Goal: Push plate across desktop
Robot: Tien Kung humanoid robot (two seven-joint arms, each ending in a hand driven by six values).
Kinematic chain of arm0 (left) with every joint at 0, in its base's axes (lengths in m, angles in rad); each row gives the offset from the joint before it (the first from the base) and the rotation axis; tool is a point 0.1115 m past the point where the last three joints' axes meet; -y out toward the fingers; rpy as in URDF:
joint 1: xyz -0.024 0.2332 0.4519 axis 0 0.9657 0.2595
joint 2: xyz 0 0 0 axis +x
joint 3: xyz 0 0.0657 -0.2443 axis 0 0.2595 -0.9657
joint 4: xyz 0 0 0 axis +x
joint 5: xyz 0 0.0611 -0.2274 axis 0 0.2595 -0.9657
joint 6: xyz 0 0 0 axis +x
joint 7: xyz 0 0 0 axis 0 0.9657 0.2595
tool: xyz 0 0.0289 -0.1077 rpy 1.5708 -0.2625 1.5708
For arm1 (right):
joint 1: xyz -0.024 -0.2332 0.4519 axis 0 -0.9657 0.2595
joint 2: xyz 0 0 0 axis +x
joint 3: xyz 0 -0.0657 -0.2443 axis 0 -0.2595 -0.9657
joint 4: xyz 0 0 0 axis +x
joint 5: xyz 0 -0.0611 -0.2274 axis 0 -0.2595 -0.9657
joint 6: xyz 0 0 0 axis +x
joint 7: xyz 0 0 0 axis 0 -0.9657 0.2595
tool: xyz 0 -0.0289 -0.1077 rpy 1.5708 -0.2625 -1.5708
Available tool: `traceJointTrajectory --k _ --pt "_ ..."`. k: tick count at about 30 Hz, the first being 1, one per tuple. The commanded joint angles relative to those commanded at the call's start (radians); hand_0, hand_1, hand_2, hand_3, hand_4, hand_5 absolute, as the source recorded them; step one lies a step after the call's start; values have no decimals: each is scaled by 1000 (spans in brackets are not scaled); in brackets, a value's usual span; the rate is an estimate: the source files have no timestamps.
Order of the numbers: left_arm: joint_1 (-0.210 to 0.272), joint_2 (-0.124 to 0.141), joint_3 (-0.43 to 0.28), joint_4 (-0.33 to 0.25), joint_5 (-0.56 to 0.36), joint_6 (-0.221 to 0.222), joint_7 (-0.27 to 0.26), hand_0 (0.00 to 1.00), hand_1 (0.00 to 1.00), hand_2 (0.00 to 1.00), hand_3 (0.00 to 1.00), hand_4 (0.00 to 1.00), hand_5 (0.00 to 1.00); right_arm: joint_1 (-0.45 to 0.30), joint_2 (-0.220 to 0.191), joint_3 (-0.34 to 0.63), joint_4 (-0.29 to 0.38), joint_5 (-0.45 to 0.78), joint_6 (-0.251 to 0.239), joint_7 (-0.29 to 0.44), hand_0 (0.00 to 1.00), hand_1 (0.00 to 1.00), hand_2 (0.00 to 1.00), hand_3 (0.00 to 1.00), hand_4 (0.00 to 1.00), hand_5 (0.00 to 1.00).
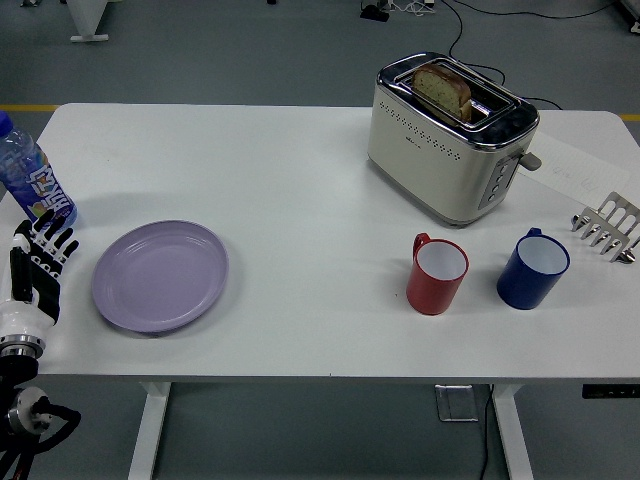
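The round lilac plate [161, 276] lay flat on the left part of the white table [300, 180], nearer the front edge than the back. Nothing sat on it. The robot's left hand [38, 268], black-fingered with a white wrist section, stood at the table's left edge just beside the plate's left rim but apart from it. Its fingers were extended and loosely spread, pointing up the table, with nothing held. No contact with the plate could be seen. The right hand was not in view.

A clear plastic water bottle with a blue label [33, 182] stood just beyond the left hand, close to the table's left edge. To the right, well apart from the plate, stood a cream and chrome two-slot toaster [449, 138] with a slice of brown bread [443, 88] upright in one slot. In front of it were a red mug with a white interior [437, 273] and a blue mug with a white interior [533, 269], side by side. A small metal toast rack [607, 230] sat at the far right edge.

Judgement: the push looked not yet begun. The hand was staged beside the plate, and closing the gap to the rim remained, then the slide itself. Open tabletop lay right of the plate before the red mug.
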Motion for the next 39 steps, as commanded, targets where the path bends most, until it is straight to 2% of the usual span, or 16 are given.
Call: traceJointTrajectory --k 11,35,39 --pt "-17 -32 20 27 -28 0 -17 837 886 887 863 533 998 3 0 3 1 -11 3 -4 589 523 614 595 352 548" --pt "-35 -46 79 47 -68 -4 -33 826 868 869 859 513 998 8 0 12 3 -32 4 -13 590 526 615 599 353 548" --pt "-30 -57 86 49 -74 -1 -40 826 868 869 859 513 998 7 2 13 4 -33 3 -14 590 526 615 599 353 548"
